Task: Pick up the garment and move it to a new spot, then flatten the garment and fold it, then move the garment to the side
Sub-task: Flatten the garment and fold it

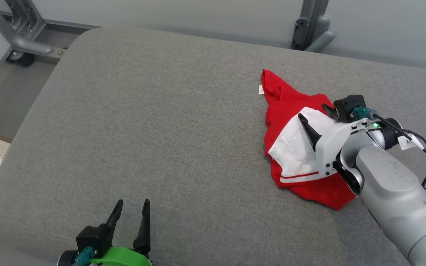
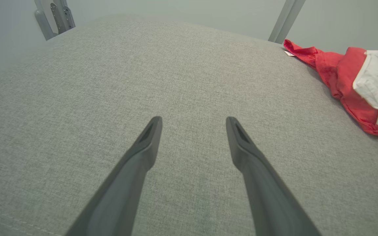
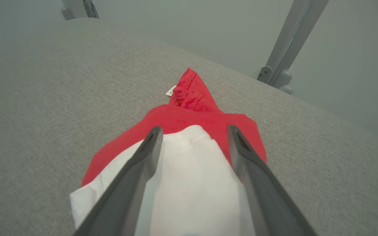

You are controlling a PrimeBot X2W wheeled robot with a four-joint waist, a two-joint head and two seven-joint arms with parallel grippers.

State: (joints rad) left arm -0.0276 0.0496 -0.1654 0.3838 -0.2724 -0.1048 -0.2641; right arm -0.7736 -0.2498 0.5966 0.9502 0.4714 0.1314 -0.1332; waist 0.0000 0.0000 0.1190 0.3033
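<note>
The garment (image 1: 290, 147), red and white, lay crumpled on the right side of the grey cushion (image 1: 161, 129). The right gripper (image 1: 313, 112) hung over it, fingers spread; the left gripper (image 1: 133, 202) sat at the near edge, fingers likewise apart.

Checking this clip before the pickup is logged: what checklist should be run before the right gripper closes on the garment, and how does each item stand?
1. Right gripper open: ok, fingers spread wide.
2. Right gripper over the garment: ok, fingers straddle its white part.
3. Fingers touching the cloth: cannot tell.
4. Garment lying flat: not ok, crumpled in a heap.
5. Left gripper out of the way: ok, open, over the cushion, apart from the garment.
6. Room for a new spot: ok, wide grey stretch on the garment's left.
</note>
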